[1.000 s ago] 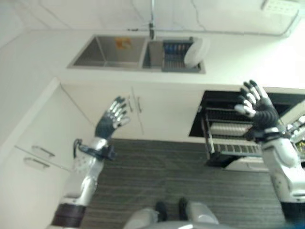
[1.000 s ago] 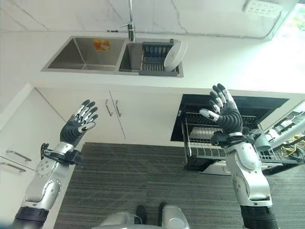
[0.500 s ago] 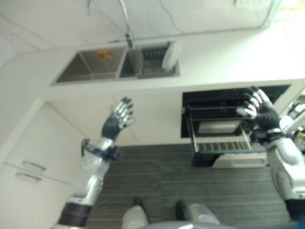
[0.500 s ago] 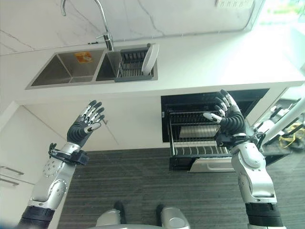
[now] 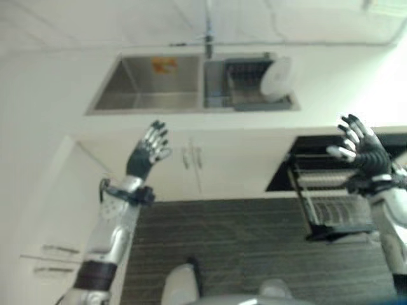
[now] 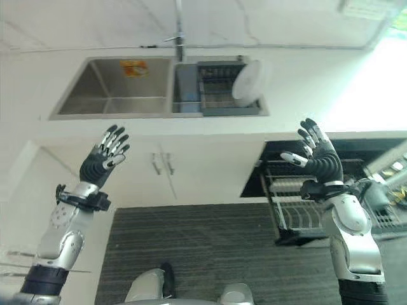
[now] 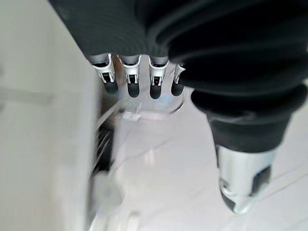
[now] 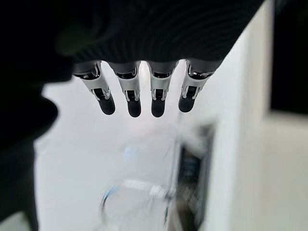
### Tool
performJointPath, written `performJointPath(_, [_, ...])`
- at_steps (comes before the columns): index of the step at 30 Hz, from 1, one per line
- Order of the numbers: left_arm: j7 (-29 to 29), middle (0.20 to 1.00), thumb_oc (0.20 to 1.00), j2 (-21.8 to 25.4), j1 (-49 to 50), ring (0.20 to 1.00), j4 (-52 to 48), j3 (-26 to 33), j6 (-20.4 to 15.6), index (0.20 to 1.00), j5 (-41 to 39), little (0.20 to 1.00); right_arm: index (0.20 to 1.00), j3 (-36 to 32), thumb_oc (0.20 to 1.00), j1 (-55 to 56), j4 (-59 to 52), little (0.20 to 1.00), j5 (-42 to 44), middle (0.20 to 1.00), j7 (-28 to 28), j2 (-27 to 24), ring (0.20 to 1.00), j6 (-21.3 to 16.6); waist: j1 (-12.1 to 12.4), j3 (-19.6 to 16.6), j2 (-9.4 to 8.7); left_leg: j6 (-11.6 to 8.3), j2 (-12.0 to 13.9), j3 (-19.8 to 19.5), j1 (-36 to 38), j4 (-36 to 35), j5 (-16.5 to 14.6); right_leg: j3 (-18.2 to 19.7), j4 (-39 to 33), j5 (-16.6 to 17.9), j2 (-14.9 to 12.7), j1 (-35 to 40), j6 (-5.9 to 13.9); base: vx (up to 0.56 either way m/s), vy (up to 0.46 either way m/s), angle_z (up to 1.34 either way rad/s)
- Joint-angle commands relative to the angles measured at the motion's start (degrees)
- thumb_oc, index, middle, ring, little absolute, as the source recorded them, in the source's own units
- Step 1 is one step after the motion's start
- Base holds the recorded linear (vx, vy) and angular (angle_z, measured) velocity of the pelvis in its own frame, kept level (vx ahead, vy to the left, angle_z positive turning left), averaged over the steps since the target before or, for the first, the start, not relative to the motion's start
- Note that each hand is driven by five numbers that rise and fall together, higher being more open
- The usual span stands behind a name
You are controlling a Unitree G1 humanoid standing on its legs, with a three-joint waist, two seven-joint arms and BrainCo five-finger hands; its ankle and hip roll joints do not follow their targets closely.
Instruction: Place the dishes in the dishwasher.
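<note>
A white plate (image 6: 248, 79) stands on edge in the dark dish rack (image 6: 215, 95) in the right basin of the steel sink (image 6: 114, 95). Below the counter at the right, the dishwasher (image 6: 280, 168) is open with its wire rack (image 6: 296, 213) pulled out. My left hand (image 6: 102, 159) is raised in front of the cabinet doors, fingers straight, holding nothing. My right hand (image 6: 321, 162) is up in front of the dishwasher opening, fingers spread, also empty. Straight fingers (image 7: 132, 79) show in the left wrist view, and straight fingers (image 8: 134, 96) in the right wrist view.
A tap (image 6: 179, 28) rises behind the sink. White cabinet doors with handles (image 6: 162, 168) sit under the sink. A white cabinet (image 6: 19, 210) juts out at the left. Dark striped floor (image 6: 191, 248) lies between me and the cabinets.
The camera has swung, shifting the sink and dishwasher to the right in the picture. Both hands stay raised and open, holding nothing.
</note>
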Motion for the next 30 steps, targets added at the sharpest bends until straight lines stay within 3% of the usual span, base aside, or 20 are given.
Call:
performJointPath(1, [-2.3, 1.0, 1.0, 0.4, 2.4, 1.0, -7.5, 2.3, -3.0, 1.0, 1.2, 1.0, 1.0, -0.6, 1.0, -1.8, 0.8, 1.0, 2.0, 1.0, -2.9, -2.1, 1.0, -3.7, -1.1, -3.6, 2.2, -4.72, 3.3, -5.0, 0.1, -4.8, 0.7, -4.9, 0.7, -2.7, 5.2, -1.5, 1.53, 0.2, 0.282, 0.45])
performJointPath(4, [-1.2, 1.0, 1.0, 0.7, 0.8, 1.0, -12.5, 4.1, -8.0, 1.0, 4.0, 1.0, 1.0, -0.9, 1.0, -0.4, 0.7, 1.0, 0.5, 1.0, -3.7, 0.1, 1.0, -4.0, -1.5, -3.8, 3.15, -2.8, 1.3, -5.8, 1.3, -4.8, -0.4, -5.5, 2.7, 4.1, 6.9, -0.9, 0.96, 0.21, 0.278, 0.15])
performJointPath(6, [0.7, 1.0, 1.0, 0.1, 0.2, 1.0, -16.7, 5.6, -11.3, 1.0, 6.9, 1.0, 1.0, -1.5, 1.0, 0.5, -0.7, 1.0, 1.7, 1.0, -4.1, 1.1, 1.0, -4.6, -1.7, -3.5, 3.99, -1.88, 0.1, -6.5, 2.8, -4.8, -1.3, -7.0, 12.7, 5.2, 7.7, -5.3, 0.07, 0.25, 0.317, 0.09])
performJointPath(7, [2.5, 1.0, 1.0, 0.3, 0.2, 1.0, -18.0, 5.9, -12.4, 1.0, 10.0, 1.0, 1.0, -0.6, 1.0, -0.3, -1.1, 1.0, 1.4, 1.0, -4.5, 1.3, 1.0, -4.0, -1.8, -3.4, 4.06, -1.86, -0.1, -6.2, 3.7, -4.8, -1.9, -8.4, 12.7, 4.2, 7.7, -7.6, -0.61, 0.28, 0.18, -0.12])
performJointPath(8, [3.5, 1.0, 1.0, 1.0, -0.1, 1.0, -18.5, 6.0, -12.4, 1.0, 10.6, 1.0, 1.0, -0.7, 1.0, -0.6, -1.4, 1.0, 1.5, 1.0, -4.9, 0.8, 1.0, -3.4, -1.9, -3.4, 3.62, -2.03, -0.5, -5.9, 4.3, -4.8, -2.2, -10.3, 7.0, 2.8, 8.9, -7.4, -1.02, 0.27, -0.028, -0.5])
performJointPath(9, [3.5, 1.0, 1.0, 1.5, 0.2, 1.0, -18.4, 6.2, -12.7, 1.0, 10.0, 1.0, 1.0, -1.3, 1.0, -0.5, -1.5, 1.0, 1.7, 1.0, -5.1, 0.5, 1.0, -4.2, -2.4, -3.0, 3.0, -2.33, -0.7, -5.3, 5.8, -4.8, -3.4, -13.2, 0.7, 3.6, 8.5, -8.7, -0.97, 0.26, -0.19, -0.67])
performJointPath(10, [4.2, 1.0, 1.0, 1.8, 0.5, 1.0, -18.4, 6.2, -13.3, 1.0, 10.3, 1.0, 1.0, -1.9, 1.0, -0.2, -1.6, 1.0, 2.9, 1.0, -5.1, 0.4, 1.0, -5.2, -3.4, -2.1, 1.55, -2.84, -1.4, -4.4, 7.5, -4.8, -5.0, -13.8, 0.7, 3.0, 6.2, -13.6, -0.5, 0.29, -0.267, -0.53])
performJointPath(12, [4.7, 1.0, 1.0, 1.4, 0.2, 1.0, -19.0, 4.7, -13.3, 1.0, 11.9, 1.0, 1.0, -2.0, 1.0, 0.0, -1.8, 1.0, 3.3, 1.0, -6.2, 1.3, 1.0, -5.9, -5.4, -1.6, 0.81, -3.1, -2.1, -4.6, 9.7, -4.8, -7.0, -10.2, 0.7, 4.6, 3.6, -21.1, 0.39, 0.31, -0.314, -0.31])
performJointPath(13, [4.6, 1.0, 1.0, 1.3, 0.3, 1.0, -19.3, 4.1, -13.2, 1.0, 12.1, 1.0, 1.0, -1.9, 1.0, 0.4, -2.1, 1.0, 3.1, 1.0, -7.0, 1.8, 1.0, -6.3, -5.8, -1.7, 0.68, -2.92, -2.2, -4.9, 10.3, -4.8, -7.7, -9.1, 0.7, 5.8, 3.3, -21.9, 0.63, 0.27, -0.287, 0.37])
performJointPath(16, [4.3, 1.0, 1.0, 1.6, 1.2, 1.0, -20.1, 3.1, -12.0, 1.0, 11.7, 1.0, 1.0, -1.2, 1.0, 1.1, -3.3, 1.0, 3.2, 1.0, -9.2, 2.3, 1.0, -6.1, -5.9, -3.3, 0.45, -3.02, -2.2, -4.3, 11.7, -4.8, -9.1, -9.2, 0.7, 4.6, 2.7, -21.0, 1.0, 0.27, -0.347, 0.72])
performJointPath(23, [4.2, 1.0, 1.0, 1.9, 1.1, 1.0, -19.8, 2.9, -8.5, 1.0, 9.4, 1.0, 1.0, -0.3, 1.0, -0.6, -4.2, 1.0, 4.5, 1.0, -9.4, 1.9, 1.0, -5.6, -7.9, -5.7, 1.69, -4.47, 1.9, -0.6, 15.8, -4.8, -9.7, -9.4, 0.7, 0.9, 6.1, -18.3, -0.63, 0.21, -0.292, -0.01])
performJointPath(25, [3.9, 1.0, 1.0, 1.5, 1.0, 1.0, -19.8, 2.6, -8.1, 1.0, 9.3, 1.0, 1.0, -0.7, 1.0, -0.6, -4.6, 1.0, 5.1, 1.0, -8.8, 1.2, 1.0, -5.0, -8.4, -5.9, 1.94, -5.06, 2.5, -0.3, 16.7, -4.8, -9.3, -8.9, 0.7, 0.5, 7.3, -17.9, -1.43, 0.16, -0.251, -0.27])
performJointPath(26, [3.6, 1.0, 1.0, 1.0, 1.1, 1.0, -20.0, 2.3, -8.1, 1.0, 10.0, 1.0, 1.0, -1.0, 1.0, -0.4, -5.3, 1.0, 5.9, 1.0, -8.4, 0.9, 1.0, -4.9, -8.7, -6.1, 2.27, -5.83, 3.2, -0.3, 17.1, -4.8, -7.2, -8.5, 0.7, -0.2, 8.4, -17.6, -2.18, 0.12, -0.212, -0.19])
performJointPath(28, [3.4, 1.0, 1.0, 0.9, 1.0, 1.0, -19.8, 2.0, -8.0, 1.0, 10.7, 1.0, 1.0, -1.3, 1.0, -0.6, -4.9, 1.0, 7.4, 1.0, -7.7, 0.2, 1.0, -5.0, -8.5, -6.3, 2.91, -7.69, 4.7, -0.8, 18.0, -4.8, -0.4, -7.9, 0.7, -1.4, 10.6, -17.0, -3.63, 0.12, -0.207, -0.14])
performJointPath(30, [3.4, 1.0, 1.0, 0.3, 1.5, 1.0, -20.0, 2.1, -8.0, 1.0, 10.9, 1.0, 1.0, -1.2, 1.0, -0.7, -4.9, 1.0, 8.0, 1.0, -6.8, -0.2, 1.0, -4.8, -7.8, -6.3, 2.34, -8.8, 4.4, -1.6, 19.1, -4.8, 6.4, -6.4, 0.7, -2.7, 11.7, -15.7, -5.16, 0.14, -0.189, -0.24])
